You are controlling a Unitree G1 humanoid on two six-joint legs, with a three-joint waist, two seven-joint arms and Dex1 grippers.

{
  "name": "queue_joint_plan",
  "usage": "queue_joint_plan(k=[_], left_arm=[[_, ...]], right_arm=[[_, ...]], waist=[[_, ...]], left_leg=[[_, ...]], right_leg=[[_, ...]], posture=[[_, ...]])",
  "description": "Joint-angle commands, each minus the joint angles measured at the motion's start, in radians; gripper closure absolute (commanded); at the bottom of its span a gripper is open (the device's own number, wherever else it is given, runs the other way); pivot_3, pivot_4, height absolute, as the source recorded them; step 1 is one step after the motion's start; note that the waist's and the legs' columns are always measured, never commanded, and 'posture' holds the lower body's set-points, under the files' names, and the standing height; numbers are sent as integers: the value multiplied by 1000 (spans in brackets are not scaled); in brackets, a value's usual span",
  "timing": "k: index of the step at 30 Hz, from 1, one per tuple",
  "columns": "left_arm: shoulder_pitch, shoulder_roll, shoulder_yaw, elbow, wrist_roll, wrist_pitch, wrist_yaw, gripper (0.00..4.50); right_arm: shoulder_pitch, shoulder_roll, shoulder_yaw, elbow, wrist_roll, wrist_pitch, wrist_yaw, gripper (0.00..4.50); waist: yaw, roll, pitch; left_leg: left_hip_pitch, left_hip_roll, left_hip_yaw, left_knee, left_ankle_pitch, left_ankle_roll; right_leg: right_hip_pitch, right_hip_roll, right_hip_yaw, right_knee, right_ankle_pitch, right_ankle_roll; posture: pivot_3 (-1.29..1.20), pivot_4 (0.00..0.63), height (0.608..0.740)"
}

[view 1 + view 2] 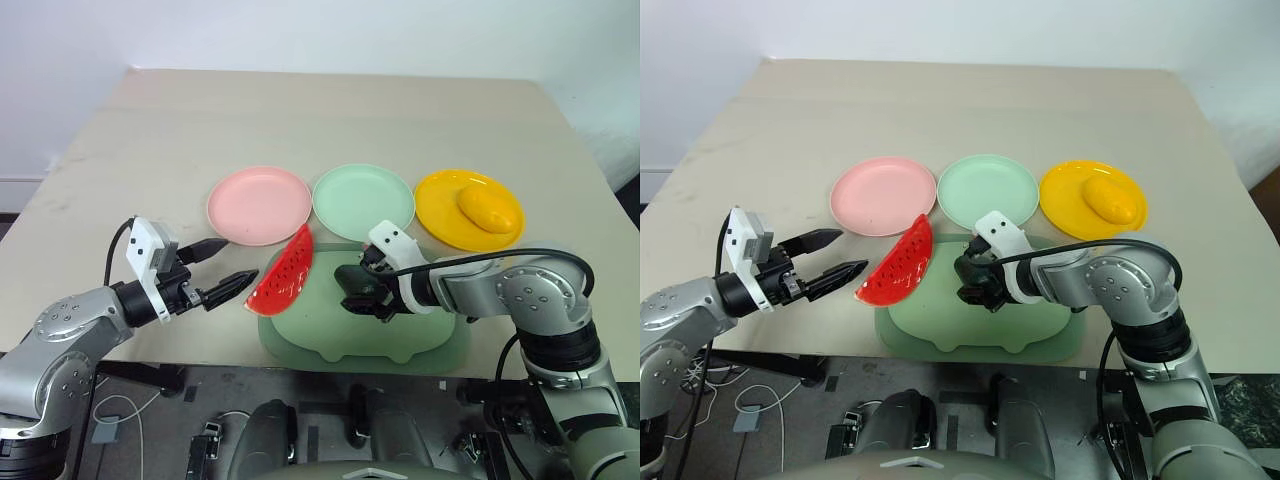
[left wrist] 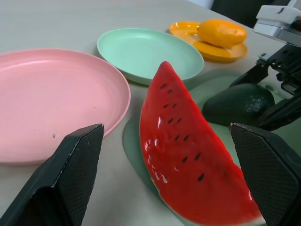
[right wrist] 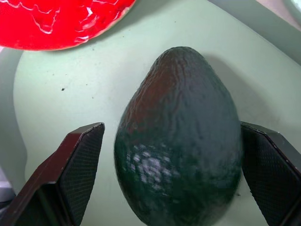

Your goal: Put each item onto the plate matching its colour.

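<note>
While the left gripper (image 1: pixel 222 283) hangs wide and empty beside the watermelon wedge (image 1: pixel 284 273), that wedge lies off the bare pink plate (image 1: pixel 258 204), half on the mat (image 1: pixel 430 345) and half on the surface. The mint plate (image 1: pixel 362 200) is bare too; the right gripper (image 3: pixel 171 181) straddles the avocado (image 3: pixel 178 136) on the mat, jaws wide, not yet clamped. Only the yellow fruit (image 1: pixel 489 207) sits on its yellow plate (image 1: pixel 440 215), so roughly a third looks done.

A pale green blob-shaped mat (image 1: pixel 420 340) lies at the near edge of a beige table (image 1: pixel 300 120).
</note>
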Motion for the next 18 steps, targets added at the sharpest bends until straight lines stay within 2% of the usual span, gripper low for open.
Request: queue_joint_plan(k=[1,3,7,10,14,18], left_arm=[[0,12,22,-30,9,-21,9,0],[-1,11,22,-27,13,-25,13,0],[-3,8,26,-18,28,-35,24,0],[-5,7,27,-11,40,-41,31,0],[-28,3,12,10,65,-51,48,0],[-52,5,2,16,73,-50,50,0]], right_arm=[[-22,0,-17,-25,-40,1,35,859],[-36,-21,-25,-33,-60,-8,63,1468],[-158,-82,-76,19,-99,-96,166,1468],[-229,-100,-69,98,-161,-166,214,1468],[-314,-132,101,363,-405,-420,309,1468],[-358,-91,196,593,-569,-638,420,1468]], waist=[[0,0,0],[0,0,0],[-1,1,1],[-2,1,1],[-5,1,0],[-5,1,1]], left_leg=[[0,0,0,0,0,0],[0,0,0,0,0,0],[0,0,0,0,0,0],[0,0,0,0,0,0],[0,-1,1,-1,0,0],[0,-2,1,-1,0,0]], right_leg=[[0,0,0,0,0,0],[0,0,0,0,0,0],[-1,0,0,0,0,0],[-1,0,0,0,0,0],[-1,1,0,-1,0,0],[0,0,0,-1,0,0]], posture=[[0,150,740],[0,150,740],[0,150,740],[0,150,740],[0,150,740],[0,150,740]])
